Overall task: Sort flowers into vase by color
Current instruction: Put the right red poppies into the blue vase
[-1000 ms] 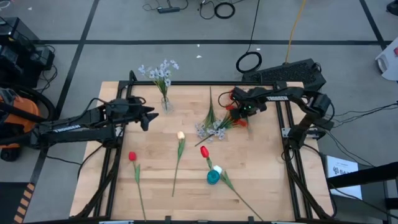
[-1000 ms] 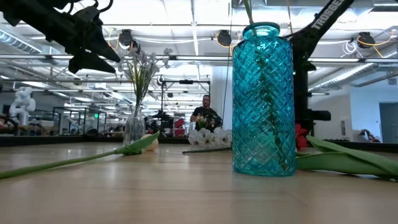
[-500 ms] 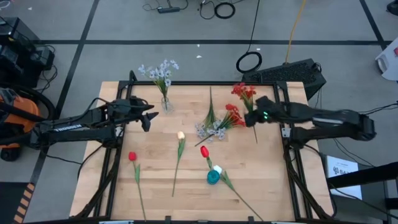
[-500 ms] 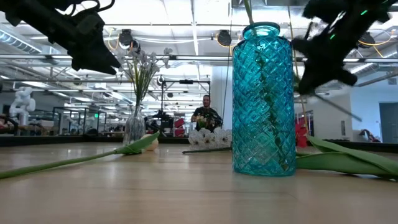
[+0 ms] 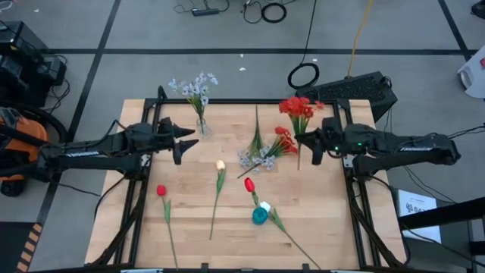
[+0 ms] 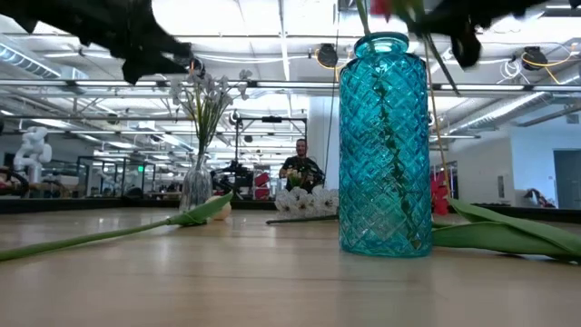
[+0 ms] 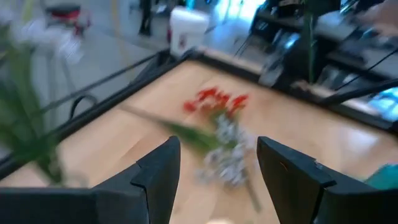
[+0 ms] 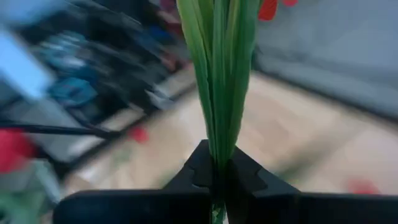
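My right gripper (image 5: 305,144) is shut on a red flower cluster (image 5: 298,107) and holds it above the table's far right part. My left gripper (image 5: 188,145) hovers open and holds nothing, near a clear vase (image 5: 201,127) that contains pale bluish sprigs (image 5: 194,85). A teal vase (image 5: 260,215) stands near the front centre. At mid-table a pile of red blooms (image 5: 283,141) and white sprigs (image 5: 255,159) lies flat. A white rosebud (image 5: 220,164) and two red tulips (image 5: 161,190) (image 5: 248,184) lie on their stems. My right gripper pinches the red flower's green stem and its leaves (image 8: 217,149) between its two fingers, well below the bloom. The fingers come in about level from the table's right side and lie across the stem. The flower stands roughly upright, lifted clear, with its lower stem (image 5: 299,163) hanging below.
The black frame rails (image 5: 352,189) run along the table's left and right sides. In the low view the teal vase (image 6: 385,145) fills the foreground, with leaves (image 6: 508,232) lying beside it. A person (image 6: 300,168) stands far off in the room behind.
My right gripper has risen from the flower pile, drawn back toward the table's right edge and tipped from pointing down to about level. It has lifted the red flower cluster out of the pile, and the flower now stands upright, clear of the table.
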